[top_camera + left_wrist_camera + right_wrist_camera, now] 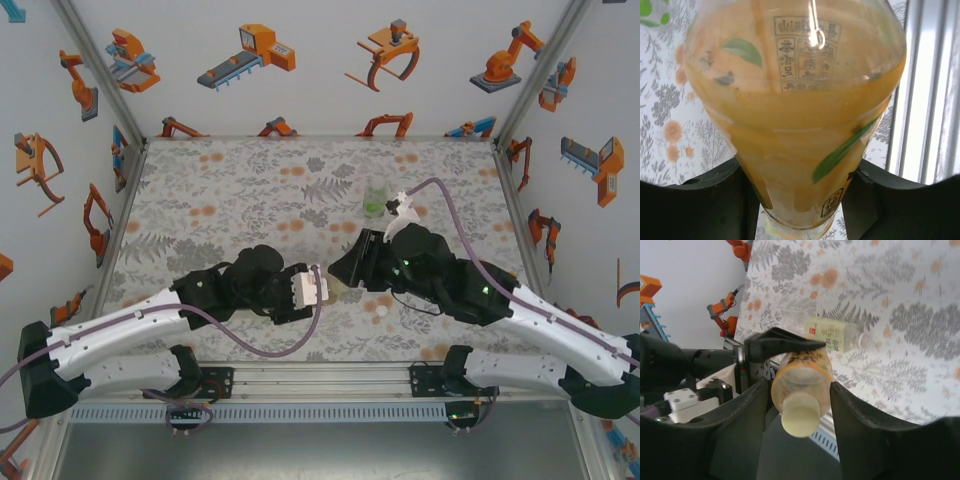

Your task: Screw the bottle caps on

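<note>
Bottle of yellow-orange drink, the yellow-orange bottle (pixel 795 115), caught between the two grippers over the near middle of the tabletop (pixel 250 190). Clenched on its body from both sides, left fingers (pixel 705 205) of the left gripper (pixel 800 200). On its mouth, a pale cap (pixel 800 413), flanked by right fingers (pixel 855 440) of the right gripper (pixel 800 390), spread and standing clear of the cap on either side; contact with the bottle's shoulder impossible to tell. Just beyond, lying flat on the fern print, pale-label bottle (pixel 832 335), near but apart. Farther back, upright, green-label bottle (pixel 375 196), apart from both arms. Looping over the right arm, purple cable (pixel 455 203).
</note>
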Robot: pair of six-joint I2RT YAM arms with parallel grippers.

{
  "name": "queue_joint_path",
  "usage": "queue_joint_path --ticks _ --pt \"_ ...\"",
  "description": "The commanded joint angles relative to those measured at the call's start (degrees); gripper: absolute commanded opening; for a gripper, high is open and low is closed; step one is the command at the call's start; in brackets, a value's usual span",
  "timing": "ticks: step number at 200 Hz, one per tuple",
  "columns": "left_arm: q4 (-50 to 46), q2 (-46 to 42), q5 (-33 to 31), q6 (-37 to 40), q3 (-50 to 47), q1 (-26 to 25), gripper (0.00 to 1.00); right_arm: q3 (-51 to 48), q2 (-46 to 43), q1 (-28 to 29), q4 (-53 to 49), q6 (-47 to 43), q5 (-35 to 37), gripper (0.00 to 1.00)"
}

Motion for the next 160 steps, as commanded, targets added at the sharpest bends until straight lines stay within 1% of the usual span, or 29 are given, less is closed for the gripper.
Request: queue_joint_path --ticks 1,35,54,64,92,109,124,160 --pt "0.9 -1.3 4.6 0.9 2.2 -0.3 0.0 2.4 -2.2 0.0 2.6 -17.0 -1.2 0.51" --pt "-1.9 -1.4 7.9 0.8 3.2 -0.2 0.0 4.1 -4.0 0.0 2.0 -38.7 -9.8 0.51" --pt "-2.4 -1.8 9.7 0.4 3.3 -0.2 0.0 4.9 -4.6 0.0 0.5 -51.9 -18.0 0.51" --pt "-2.6 -2.1 10.8 0.3 3.4 -0.3 0.0 6.0 -4.3 0.0 -1.8 -58.5 -22.1 0.51" --pt "-3.6 -2.3 13.7 -0.1 3.8 -0.2 0.0 10.2 -1.9 0.0 -9.7 -73.3 -32.4 0.53" --pt "-4.5 -1.8 15.2 -0.4 4.1 -0.2 0.0 12.0 -0.5 0.0 -13.4 -79.6 -37.5 0.54" --pt "-5.7 -1.1 16.3 -0.9 4.7 -0.2 0.0 12.8 0.5 0.0 -15.4 -82.1 -40.8 0.54" --pt "-6.2 -0.1 18.2 -1.4 5.2 -0.3 0.0 12.0 1.8 0.1 -15.2 -83.0 -41.4 0.52"
